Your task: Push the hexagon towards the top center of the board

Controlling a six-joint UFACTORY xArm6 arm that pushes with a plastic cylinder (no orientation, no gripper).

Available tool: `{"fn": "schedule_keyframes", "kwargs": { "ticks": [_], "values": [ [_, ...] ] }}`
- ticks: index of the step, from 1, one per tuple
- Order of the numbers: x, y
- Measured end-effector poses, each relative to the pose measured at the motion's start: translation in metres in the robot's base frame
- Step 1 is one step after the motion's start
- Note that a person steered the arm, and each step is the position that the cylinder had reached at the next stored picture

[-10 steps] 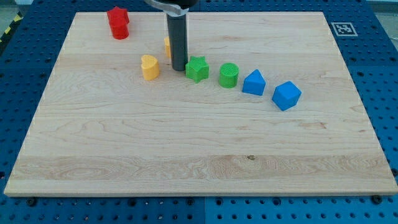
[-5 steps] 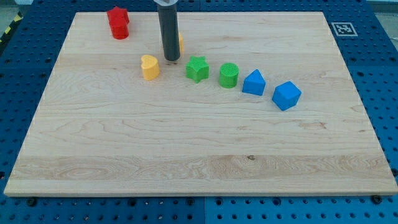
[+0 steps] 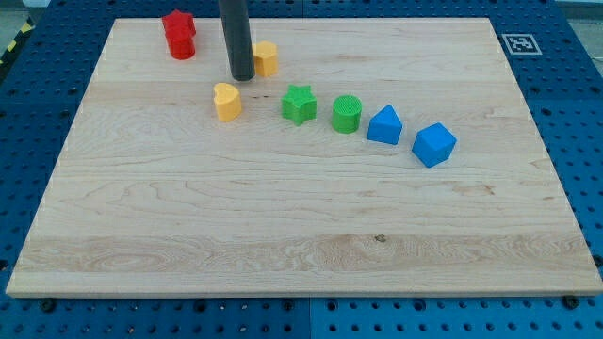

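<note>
Spanning nearly the whole view, the wooden board [image 3: 301, 217] is seen on a blue pegboard table [image 3: 575, 113]. A fiducial tag [image 3: 517, 43] is fixed at the board's 1 o'clock corner. My tip [image 3: 240, 76] (rod only, nothing to open or grasp, nothing held) is set down just beside the orange hexagon [image 3: 266, 57], at its 8 o'clock; contact cannot be confirmed. The hexagon is placed near the top edge, slightly toward 11 o'clock of board centre. A red block [image 3: 179, 34] is found at the 10 o'clock corner. At 6 o'clock of the tip a yellow heart-like block [image 3: 226, 101] is seen, apart from it. A row is formed toward 4 o'clock: green star [image 3: 299, 104], green cylinder [image 3: 347, 113], blue triangular block [image 3: 384, 124], blue cube [image 3: 433, 144].
</note>
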State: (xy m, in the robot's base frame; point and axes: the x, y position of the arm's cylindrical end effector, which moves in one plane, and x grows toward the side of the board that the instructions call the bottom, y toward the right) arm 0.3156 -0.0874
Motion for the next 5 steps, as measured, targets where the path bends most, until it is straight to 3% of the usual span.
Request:
{"fn": "schedule_keyframes", "kwargs": {
  "ticks": [2,5],
  "values": [
    [-0.024,0.016],
    [-0.026,0.055]
  ]
}}
